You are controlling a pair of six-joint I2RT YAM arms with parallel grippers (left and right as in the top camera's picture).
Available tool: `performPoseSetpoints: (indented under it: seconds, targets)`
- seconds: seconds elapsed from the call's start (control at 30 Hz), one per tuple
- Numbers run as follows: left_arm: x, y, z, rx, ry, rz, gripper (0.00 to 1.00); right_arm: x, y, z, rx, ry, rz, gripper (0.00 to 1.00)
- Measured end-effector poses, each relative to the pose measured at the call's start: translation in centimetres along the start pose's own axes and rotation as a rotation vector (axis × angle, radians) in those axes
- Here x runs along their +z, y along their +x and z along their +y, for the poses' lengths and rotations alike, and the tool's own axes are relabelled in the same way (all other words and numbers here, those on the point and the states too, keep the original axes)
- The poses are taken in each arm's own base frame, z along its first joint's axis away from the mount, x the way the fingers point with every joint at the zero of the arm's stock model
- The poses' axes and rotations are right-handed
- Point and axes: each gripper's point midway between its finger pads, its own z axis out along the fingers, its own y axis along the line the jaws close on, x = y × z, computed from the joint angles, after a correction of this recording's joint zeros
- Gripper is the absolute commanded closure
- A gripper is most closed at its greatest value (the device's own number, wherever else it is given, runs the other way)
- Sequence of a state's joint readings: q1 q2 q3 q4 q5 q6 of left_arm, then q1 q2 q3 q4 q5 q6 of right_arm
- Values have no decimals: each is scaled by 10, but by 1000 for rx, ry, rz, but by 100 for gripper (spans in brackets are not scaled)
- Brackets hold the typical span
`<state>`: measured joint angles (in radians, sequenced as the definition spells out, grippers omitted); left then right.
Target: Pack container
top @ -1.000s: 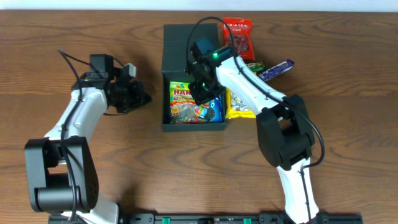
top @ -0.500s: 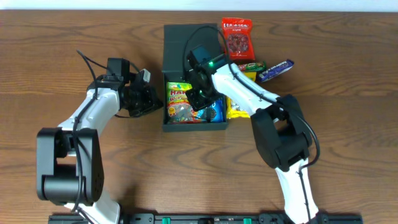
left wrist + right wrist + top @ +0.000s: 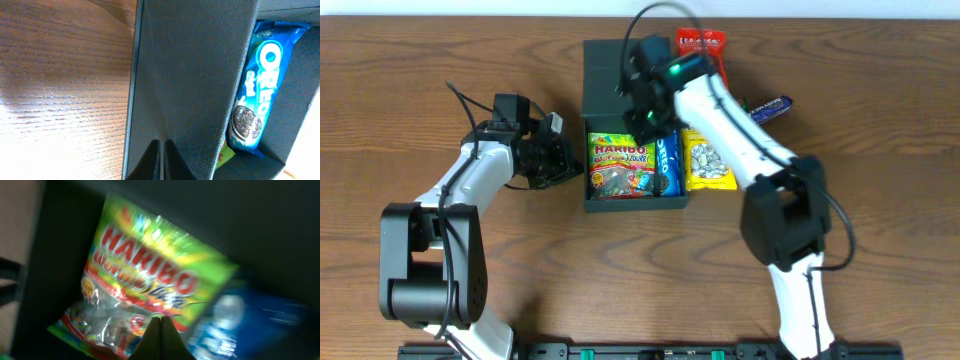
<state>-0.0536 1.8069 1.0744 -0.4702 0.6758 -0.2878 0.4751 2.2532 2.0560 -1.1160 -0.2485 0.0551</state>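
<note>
1. Container (image 3: 603, 85) at mid-table, flap lid open toward the far side; inside, Haribo bag (image 3: 620, 165) and Oreo packet (image 3: 666, 170).
2. Reads as light, stiff cardboard; likely slides under a push. Best taken at a wall rim or the flap's free edge.
3. Left gripper (image 3: 159, 159): pinched to a slit at the container's left wall, empty. Right gripper (image 3: 161, 332): pinched closed above the Haribo bag, empty.
4. Smooth wooden table (image 3: 440, 60); yellow snack packet (image 3: 708, 165) just beside the right wall, so little room there.

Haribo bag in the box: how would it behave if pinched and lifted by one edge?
Haribo bag probably floppy: film looks crinkled, contents loose, so it'd sag. Glossy glare suggests slippery. Likely light; may drag on the Oreo pack beside it.
</note>
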Motion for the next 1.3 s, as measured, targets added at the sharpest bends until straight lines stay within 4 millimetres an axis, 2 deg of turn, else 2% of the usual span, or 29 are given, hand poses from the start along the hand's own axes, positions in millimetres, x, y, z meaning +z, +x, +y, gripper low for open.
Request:
performPoseSetpoints:
  seconds: [0.07,0.17,0.2,0.27,0.33,0.37,0.4,0.43,0.47,0.57,0.67,0.83,0.93,1.07,1.13,1.3]
  targets:
    - [0,1,1,-3,-5,2,94,-23,-9,-19,35,14,-51,97]
    - [-1,5,6,-21,-38,20,94,-48,-9,-60,113,44,-79,93]
    - [-2,6,8,-28,-57,25,94,-53,-6,-77,146,59,-80,86]
    - [-7,2,9,-33,-91,22,94,-59,1,-111,209,92,-75,67]
    - [-16,-10,7,-28,-119,-3,92,-60,14,-140,263,116,-58,51]
    - [-21,-15,5,-24,-129,-17,83,-59,21,-151,291,121,-46,44]
    - [-27,-24,1,-15,-136,-39,58,-55,30,-163,305,128,-26,37]
    - [-32,-32,-1,-9,-139,-60,38,-52,38,-170,330,132,-9,33]
    - [-40,-43,-5,-2,-141,-90,26,-45,48,-177,334,136,14,32]
    - [-56,-65,-14,16,-138,-155,23,-24,67,-181,327,132,62,31]
    - [-68,-79,-23,37,-135,-199,22,-5,77,-178,305,126,83,29]
    - [-81,-91,-36,58,-127,-235,21,12,87,-169,285,92,104,28]
    - [-86,-96,-42,69,-120,-251,20,16,83,-166,268,75,82,28]
    - [-86,-96,-42,69,-121,-252,20,24,78,-161,239,65,60,35]
    - [-86,-96,-42,69,-121,-252,20,26,78,-158,229,58,60,46]
    - [-86,-96,-42,69,-121,-252,20,28,76,-148,215,27,56,89]
